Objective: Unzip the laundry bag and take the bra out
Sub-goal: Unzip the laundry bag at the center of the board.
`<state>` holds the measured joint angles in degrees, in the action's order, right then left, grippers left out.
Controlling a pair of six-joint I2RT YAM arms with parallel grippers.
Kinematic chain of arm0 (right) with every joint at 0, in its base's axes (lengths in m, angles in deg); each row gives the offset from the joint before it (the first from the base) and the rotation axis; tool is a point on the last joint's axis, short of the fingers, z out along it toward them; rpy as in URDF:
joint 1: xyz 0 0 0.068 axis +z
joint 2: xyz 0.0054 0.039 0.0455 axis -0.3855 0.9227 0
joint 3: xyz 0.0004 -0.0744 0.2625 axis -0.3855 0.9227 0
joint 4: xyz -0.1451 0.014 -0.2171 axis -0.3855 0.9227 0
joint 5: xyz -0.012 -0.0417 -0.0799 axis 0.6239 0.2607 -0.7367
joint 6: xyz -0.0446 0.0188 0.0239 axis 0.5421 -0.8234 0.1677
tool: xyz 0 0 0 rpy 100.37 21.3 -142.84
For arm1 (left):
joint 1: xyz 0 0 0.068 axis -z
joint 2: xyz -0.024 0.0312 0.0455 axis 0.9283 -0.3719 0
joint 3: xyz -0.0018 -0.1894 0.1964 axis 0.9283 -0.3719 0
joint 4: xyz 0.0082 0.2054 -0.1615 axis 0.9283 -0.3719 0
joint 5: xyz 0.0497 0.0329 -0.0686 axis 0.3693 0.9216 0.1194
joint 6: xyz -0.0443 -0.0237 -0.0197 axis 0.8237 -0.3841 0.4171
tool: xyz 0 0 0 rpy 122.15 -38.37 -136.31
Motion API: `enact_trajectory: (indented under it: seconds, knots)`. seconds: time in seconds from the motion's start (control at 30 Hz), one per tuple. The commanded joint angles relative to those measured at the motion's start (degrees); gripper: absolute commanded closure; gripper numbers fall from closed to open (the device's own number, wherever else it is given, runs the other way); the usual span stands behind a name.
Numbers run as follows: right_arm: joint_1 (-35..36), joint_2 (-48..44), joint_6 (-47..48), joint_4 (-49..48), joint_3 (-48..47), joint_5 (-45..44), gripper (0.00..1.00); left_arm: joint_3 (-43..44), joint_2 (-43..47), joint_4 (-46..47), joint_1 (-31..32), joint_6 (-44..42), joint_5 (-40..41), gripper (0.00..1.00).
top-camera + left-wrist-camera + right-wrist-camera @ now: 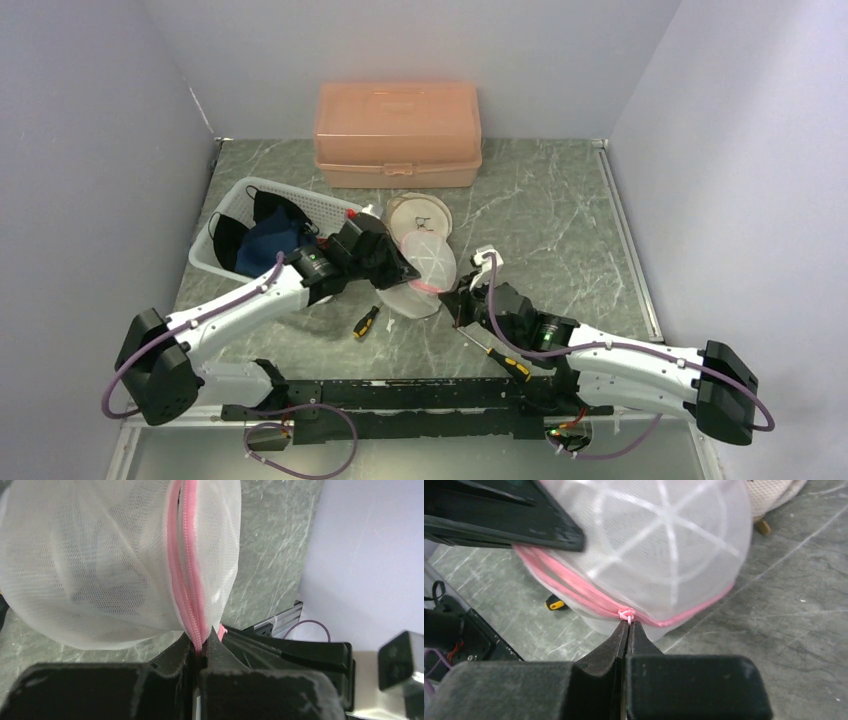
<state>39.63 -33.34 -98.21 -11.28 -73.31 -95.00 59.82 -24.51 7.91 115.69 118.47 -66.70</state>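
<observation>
The laundry bag (428,268) is a white mesh dome with a pink zipper band, held up just off the table centre. My left gripper (403,268) is shut on the bag's pink zipper seam (192,580); in the left wrist view the gripper (202,649) pinches the seam at the bag's (100,565) lower edge. My right gripper (457,300) comes in from the right and is shut on the small pink zipper pull (626,613); the gripper (628,623) sits just under the bag (649,540). The bra is in the white basket.
An orange plastic box (398,135) stands at the back. A white basket (232,200) with dark clothes sits left, behind my left arm. A round mesh piece (418,212) lies behind the bag. Two screwdrivers (366,321) (510,365) lie near the front.
</observation>
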Motion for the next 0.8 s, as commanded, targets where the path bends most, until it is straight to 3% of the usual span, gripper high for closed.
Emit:
enact_trajectory:
  seconds: [0.0,0.23,0.5,0.63,0.7,0.77]
  knots:
    - [-3.62,-0.14,-2.08,4.23,1.21,-4.93,1.00,-0.50,4.81,0.27,-3.36,-5.20,-5.74,0.96]
    - [-8.10,-3.55,-2.76,3.72,2.40,-3.34,1.00,1.66,5.10,3.02,-7.09,-12.80,-17.40,0.92]
    - [-4.43,-16.02,6.62,5.09,-0.93,-1.12,1.00,10.71,0.56,4.30,-8.85,-24.63,-27.13,0.83]
    - [-2.39,-16.98,8.28,6.62,-2.02,-1.25,1.00,7.75,-0.96,10.89,-9.10,-26.08,-28.34,0.76]
    - [-2.14,-16.14,7.57,6.67,-1.22,-1.17,1.00,3.94,-1.47,13.84,-9.48,-24.29,-27.17,0.64]
    - [-1.98,-15.35,6.45,6.24,-0.03,-0.87,1.00,-0.63,-1.82,17.33,-10.18,-21.89,-27.16,0.36]
